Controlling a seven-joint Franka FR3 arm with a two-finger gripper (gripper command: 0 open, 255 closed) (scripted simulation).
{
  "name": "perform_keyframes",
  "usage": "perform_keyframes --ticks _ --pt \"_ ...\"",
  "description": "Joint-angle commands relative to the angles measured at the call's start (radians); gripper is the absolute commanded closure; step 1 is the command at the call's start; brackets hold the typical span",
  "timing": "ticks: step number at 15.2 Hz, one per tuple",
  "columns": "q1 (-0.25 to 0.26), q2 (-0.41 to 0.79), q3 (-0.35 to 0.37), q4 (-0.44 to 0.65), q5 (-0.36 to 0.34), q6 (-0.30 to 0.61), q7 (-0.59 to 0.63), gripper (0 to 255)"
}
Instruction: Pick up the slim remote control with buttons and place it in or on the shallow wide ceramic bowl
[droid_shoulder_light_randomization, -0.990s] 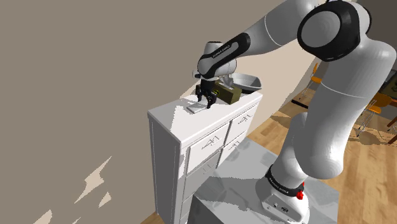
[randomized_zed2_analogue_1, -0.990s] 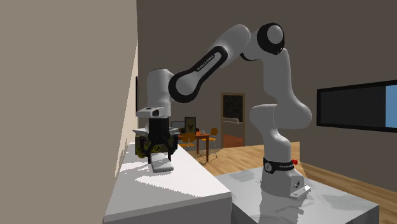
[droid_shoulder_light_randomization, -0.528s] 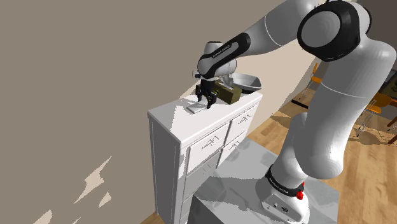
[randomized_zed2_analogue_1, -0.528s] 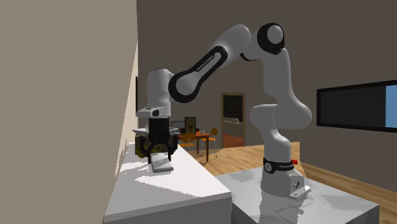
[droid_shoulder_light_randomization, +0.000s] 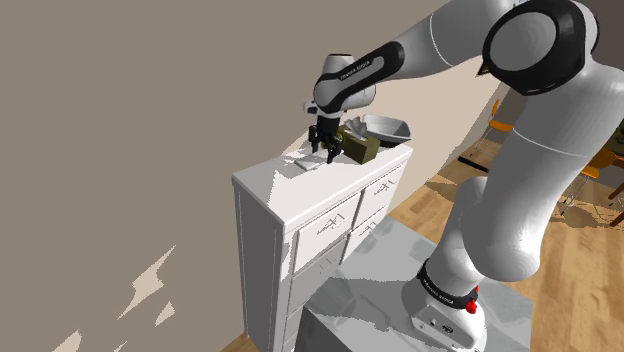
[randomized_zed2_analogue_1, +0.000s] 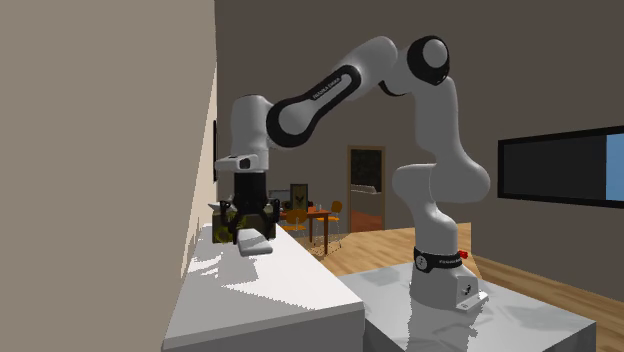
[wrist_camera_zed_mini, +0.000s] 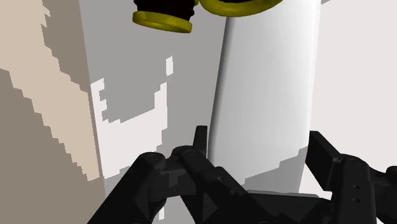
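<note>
A: The end effector (wrist_camera_zed_mini: 257, 137) is pinching the remote (wrist_camera_zed_mini: 267, 76). Its black fingers (wrist_camera_zed_mini: 198, 143) clasp the long sides near one end, and the rest sticks out ahead of them.

B: So most of the length is unsupported. What worries you?

A: Pivoting, I think. The remote is drawn as a plain, smooth white slab, long and thin with rounded edges, and no buttons are visible. If the arm swings quickly, the far end could droop or slide out from a grip that is so far off centre.

B: Where is it relative to the surface?

A: It looks to be just clear of the desk (droid_shoulder_light_randomization: 283, 190), so the margin is small. If it drops now, it probably lands flat on the top.

B: What lies on the way to the bowl (droid_shoulder_light_randomization: 388, 127)?

A: An olive tissue box and a black object with yellow rims stand right beside the end effector, between it and the bowl. If the remote is carried low, its free end could knock them.

B: And the bowl itself?

A: It is grey, wide and shallow, with a smooth flared rim, and it sits at the far end of the desk. A long, stiff slab may bridge the rim and tip out if it is let go off centre.

B: And the desk?

A: It is flat, matte white, with panelled drawer fronts below.
</note>
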Motion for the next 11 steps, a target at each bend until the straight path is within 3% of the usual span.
perform_keyframes --ticks 1,11 --pt "0.002 -0.018 0.001 0.014 -0.013 -0.028 0.011 255" --pt "0.004 -0.092 0.009 0.085 -0.061 -0.162 0.048 255"
